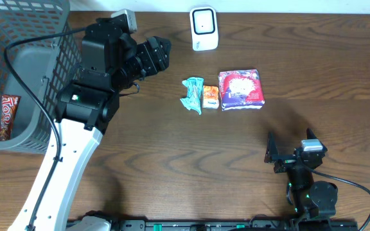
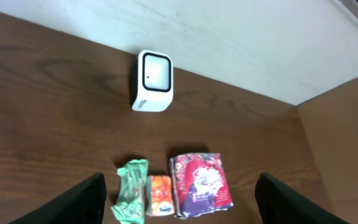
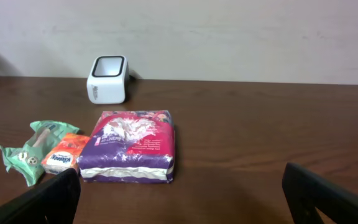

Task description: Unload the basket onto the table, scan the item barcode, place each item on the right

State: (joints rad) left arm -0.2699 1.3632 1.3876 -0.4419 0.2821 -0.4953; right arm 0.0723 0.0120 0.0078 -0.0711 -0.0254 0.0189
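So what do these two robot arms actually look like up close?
The left arm has a long white segment topped by chunky black joints, a small green light and a trailing black cable. The right arm is mostly black. Both end in dark, blunt fingers.

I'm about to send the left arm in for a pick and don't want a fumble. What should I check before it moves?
1. Left gripper open and empty: ok.
2. Right gripper open and away from the items: ok.
3. Scanner upright with nothing in front of its window: ok.
4. Green packet, orange packet and purple pack spaced for a clean grasp: not ok, they lie side by side, touching or nearly so.
5. Barcode found on any item: cannot tell.
6. Basket has room: ok, only one candy bar shows inside.
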